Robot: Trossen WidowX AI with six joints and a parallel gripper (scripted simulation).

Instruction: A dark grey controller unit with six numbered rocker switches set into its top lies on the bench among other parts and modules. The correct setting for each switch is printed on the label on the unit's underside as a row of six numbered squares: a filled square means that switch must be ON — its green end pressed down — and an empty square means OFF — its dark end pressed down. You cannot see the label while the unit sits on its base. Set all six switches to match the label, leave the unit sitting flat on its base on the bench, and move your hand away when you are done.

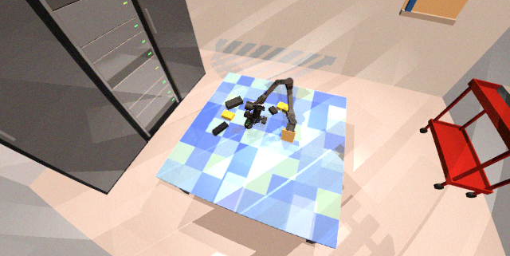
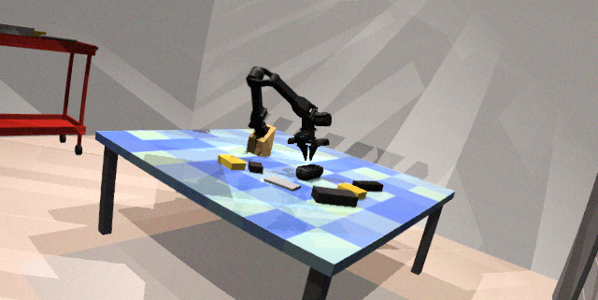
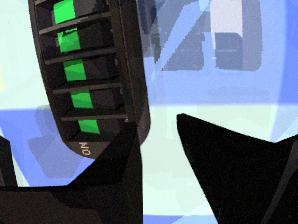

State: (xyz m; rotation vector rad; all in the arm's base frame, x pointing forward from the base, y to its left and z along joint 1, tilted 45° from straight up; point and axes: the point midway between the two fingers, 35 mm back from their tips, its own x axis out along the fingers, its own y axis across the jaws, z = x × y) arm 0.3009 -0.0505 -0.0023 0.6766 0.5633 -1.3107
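Towards the far left part of the bench, away from its edges, the controller unit lies flat on its base, its six rocker switches facing up in a row. It is judged to be a rigid, smooth-sided, fairly light casing, likely to slip. It would best be taken across its long side walls near mid-length, clear of the rockers. Just to its right and above it, the gripper hangs partly spread, with nothing pinched.
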